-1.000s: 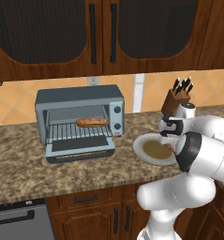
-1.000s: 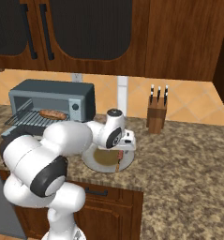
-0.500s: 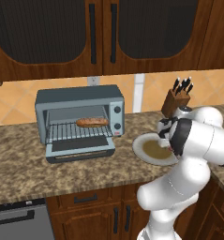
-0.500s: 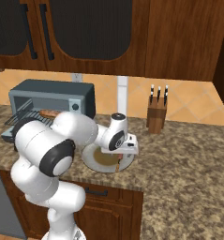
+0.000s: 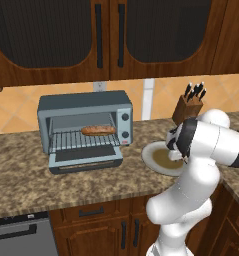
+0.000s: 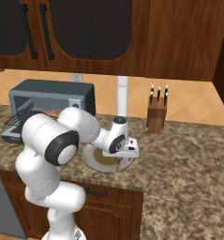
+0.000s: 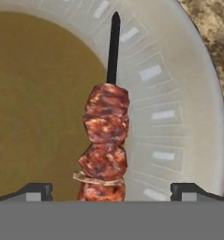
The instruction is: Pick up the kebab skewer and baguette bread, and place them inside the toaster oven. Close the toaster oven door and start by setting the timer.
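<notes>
Between my spread fingertips [image 7: 39, 191] lies the kebab skewer [image 7: 105, 140], its long axis running straight away from the gripper [image 7: 111, 193], crosswise to the jaws, so I judge a short descent and squeeze will take it. It rests on the plate's broad rim, nothing crowding either side; the baguette bread [image 5: 98, 130] already sits on the toaster oven [image 5: 86, 127] rack.
</notes>
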Motion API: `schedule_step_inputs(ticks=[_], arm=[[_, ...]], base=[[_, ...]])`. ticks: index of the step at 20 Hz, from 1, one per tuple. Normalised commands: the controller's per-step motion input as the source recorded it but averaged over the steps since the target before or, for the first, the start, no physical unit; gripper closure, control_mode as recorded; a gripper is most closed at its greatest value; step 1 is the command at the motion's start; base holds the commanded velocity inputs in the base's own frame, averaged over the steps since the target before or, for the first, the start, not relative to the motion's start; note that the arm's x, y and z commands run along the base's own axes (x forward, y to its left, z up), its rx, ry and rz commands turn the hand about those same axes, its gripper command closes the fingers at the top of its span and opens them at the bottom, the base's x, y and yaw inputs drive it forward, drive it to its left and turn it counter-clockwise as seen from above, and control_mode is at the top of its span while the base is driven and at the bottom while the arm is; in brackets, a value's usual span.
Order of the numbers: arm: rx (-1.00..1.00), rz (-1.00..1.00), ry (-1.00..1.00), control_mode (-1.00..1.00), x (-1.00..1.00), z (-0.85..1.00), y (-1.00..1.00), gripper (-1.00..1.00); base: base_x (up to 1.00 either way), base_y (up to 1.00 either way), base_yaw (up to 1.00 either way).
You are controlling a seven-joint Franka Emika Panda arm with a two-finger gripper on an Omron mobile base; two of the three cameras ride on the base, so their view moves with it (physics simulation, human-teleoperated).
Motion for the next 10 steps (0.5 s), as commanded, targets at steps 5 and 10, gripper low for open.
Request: schedule_step_inputs(ticks=[5,10], arm=[[0.0,0.0,0.0,-1.0,0.0,-0.15,0.0,-1.0],[0.0,0.0,0.0,-1.0,0.0,0.0,0.0,-1.0]], base=[[0.0,0.0,0.0],[0.0,0.0,0.0]])
